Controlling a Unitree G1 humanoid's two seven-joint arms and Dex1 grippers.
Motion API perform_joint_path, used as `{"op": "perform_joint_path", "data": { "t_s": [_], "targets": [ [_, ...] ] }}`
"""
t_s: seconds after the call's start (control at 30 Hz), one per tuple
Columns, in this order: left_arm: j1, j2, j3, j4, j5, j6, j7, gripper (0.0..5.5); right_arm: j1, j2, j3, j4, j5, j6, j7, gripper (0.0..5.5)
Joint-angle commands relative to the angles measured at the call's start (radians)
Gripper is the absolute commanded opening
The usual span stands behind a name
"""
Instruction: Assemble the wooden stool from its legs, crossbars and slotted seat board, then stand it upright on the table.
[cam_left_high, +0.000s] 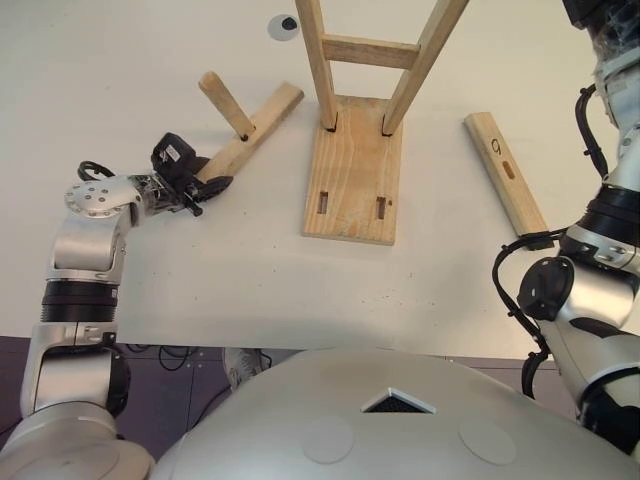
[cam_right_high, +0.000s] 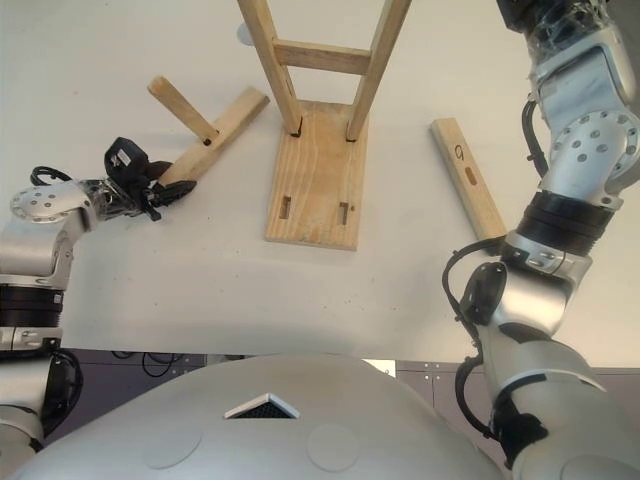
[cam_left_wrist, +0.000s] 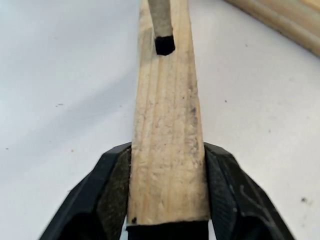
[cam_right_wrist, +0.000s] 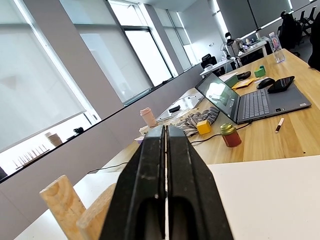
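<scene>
Left wrist view: the left gripper (cam_left_wrist: 167, 200) is clamped on the near end of a leg (cam_left_wrist: 167, 130) lying on the table (cam_left_high: 180, 270), left of the seat board (cam_left_high: 350, 190). A leg frame (cam_left_high: 370, 50) stands in the board's far slots and a loose leg (cam_left_high: 505, 170) lies to its right. The right gripper (cam_right_wrist: 166, 150), held off the table, has its fingers pressed together

A small round grey disc (cam_left_high: 283, 26) with a dark centre is lying near the far edge of the white desk (cam_left_high: 200, 270). Dark cables (cam_left_high: 160, 354) are showing below the desk's near edge. In the room behind, an open laptop (cam_right_wrist: 250, 102) is sitting on a long wooden table (cam_right_wrist: 295, 135), with a yellow block (cam_right_wrist: 203, 127), a gold-lidded jar (cam_right_wrist: 230, 135) and a striped cloth (cam_right_wrist: 190, 122) lying near it. A pink cup (cam_right_wrist: 148, 116) is standing farther back.
</scene>
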Motion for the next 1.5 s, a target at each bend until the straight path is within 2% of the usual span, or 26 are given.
{"op": "perform_joint_path", "data": {
  "t_s": [0.03,0.07,0.2,0.3,0.47,0.7,0.87,1.13,1.3,1.5],
  "targets": [
    [-0.078,-0.095,0.190,-0.060,-0.211,0.087,0.057,1.99,-0.080,-0.036,-0.010,0.032,0.039,0.040,0.059,0.67],
    [-0.103,-0.119,0.227,-0.074,-0.272,0.117,0.068,1.99,-0.097,-0.041,-0.011,0.043,0.054,0.056,0.083,0.74],
    [-0.223,-0.168,0.364,-0.192,-0.590,0.304,0.112,1.99,-0.206,-0.059,-0.018,0.081,0.168,0.149,0.210,1.58],
    [-0.299,-0.159,0.405,-0.296,-0.821,0.444,0.144,1.99,-0.274,-0.076,-0.007,0.071,0.274,0.263,0.300,2.05],
    [-0.415,-0.168,0.337,-0.425,-1.028,0.562,0.235,1.99,-0.325,-0.065,0.066,0.054,0.338,0.411,0.350,2.83],
    [-0.412,-0.217,0.223,-0.519,-1.099,0.568,0.300,1.99,-0.340,-0.056,0.037,0.098,0.481,0.538,0.345,3.94],
    [-0.374,-0.202,0.164,-0.543,-1.060,0.559,0.273,1.99,-0.362,-0.077,-0.014,0.154,0.604,0.607,0.363,3.99],
    [-0.293,-0.187,0.073,-0.554,-0.926,0.518,0.203,1.99,-0.383,-0.111,-0.050,0.246,0.661,0.650,0.376,3.99],
    [-0.272,-0.182,0.066,-0.563,-0.919,0.515,0.181,1.99,-0.372,-0.123,-0.063,0.248,0.661,0.678,0.399,3.07],
    [-0.259,-0.179,0.067,-0.549,-0.897,0.508,0.173,1.99,-0.349,-0.118,-0.052,0.185,0.634,0.653,0.400,2.34]
  ]
}}
